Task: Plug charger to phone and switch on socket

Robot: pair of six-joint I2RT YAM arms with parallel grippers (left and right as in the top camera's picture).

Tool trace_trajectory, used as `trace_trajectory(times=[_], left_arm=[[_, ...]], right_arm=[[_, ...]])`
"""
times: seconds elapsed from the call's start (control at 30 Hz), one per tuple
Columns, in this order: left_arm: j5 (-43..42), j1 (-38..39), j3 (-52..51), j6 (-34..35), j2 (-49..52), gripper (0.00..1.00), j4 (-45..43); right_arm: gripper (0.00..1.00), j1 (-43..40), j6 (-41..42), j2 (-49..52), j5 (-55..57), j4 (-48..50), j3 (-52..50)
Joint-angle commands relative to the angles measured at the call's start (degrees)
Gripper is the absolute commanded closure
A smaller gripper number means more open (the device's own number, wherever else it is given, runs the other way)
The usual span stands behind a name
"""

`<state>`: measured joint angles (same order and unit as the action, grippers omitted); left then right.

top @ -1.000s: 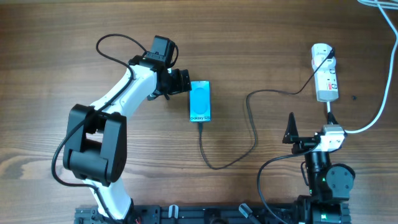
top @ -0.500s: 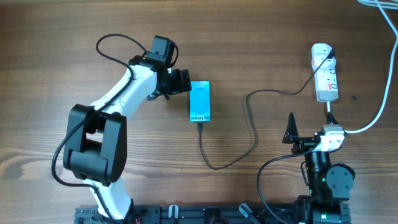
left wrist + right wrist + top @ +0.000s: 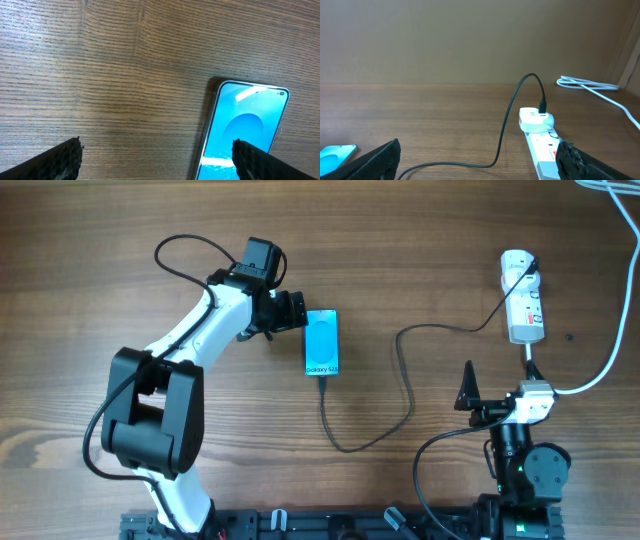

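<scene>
The wooden table (image 3: pixel 80 240) runs bare to its left and far edges, so there is plenty of room there. The stretch between the 2 arms is crossed by the charger (image 3: pixel 532 75), a thin black cable looping from its plug in the socket's far end to the phone's near end. The left gripper (image 3: pixel 298 312) sits just beside the phone's left edge, jaws spread wide with nothing in them. The right gripper (image 3: pixel 480 167) hangs near the socket's near end, equally wide and empty. A thicker white cable (image 3: pixel 585 85) trails off to the right edge. The socket (image 3: pixel 523 298) is a white strip with red marks too small to read. The phone (image 3: pixel 322 343) lies flat mid-table, screen bright turquoise, with "Galaxy" legible.
</scene>
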<state>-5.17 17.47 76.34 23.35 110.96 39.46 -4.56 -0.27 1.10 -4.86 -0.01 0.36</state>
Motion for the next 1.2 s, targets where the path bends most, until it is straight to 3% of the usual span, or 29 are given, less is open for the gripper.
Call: trace_trajectory(times=[0.0,0.27,0.37,0.47,0.6,0.9,1.17], left_arm=[[1.03,0.79,-0.26,-0.68,-2.97,0.0,-0.11],[5.42,0.79,-0.28,-0.74,-12.96,0.0,-3.04],[6.36,0.66,-2.29,-5.79,-16.68,0.0,-4.24],[6.36,0.61,-9.35,-9.7,-22.34,0.0,-9.86],[5.35,-0.92,-21.92,-9.66,-31.56,0.0,-18.71],[-3.15,-15.02,-41.86,-9.49,-47.23,0.0,-20.17],[-5.97,-15.78,-59.49,-9.42,-56.22,0.0,-43.54]], right_arm=[[0.0,0.26,0.63,-0.9,0.76,0.09,-0.07],[0.0,0.26,0.66,-0.9,0.76,0.09,-0.07],[0.0,0.26,0.63,-0.9,0.76,0.09,-0.07],[0.0,0.26,0.63,-0.9,0.76,0.09,-0.07],[0.01,0.26,0.66,-0.9,0.76,0.09,-0.07],[0.0,0.26,0.68,-0.9,0.76,0.09,-0.07],[0.0,0.26,0.66,-0.9,0.76,0.09,-0.07]])
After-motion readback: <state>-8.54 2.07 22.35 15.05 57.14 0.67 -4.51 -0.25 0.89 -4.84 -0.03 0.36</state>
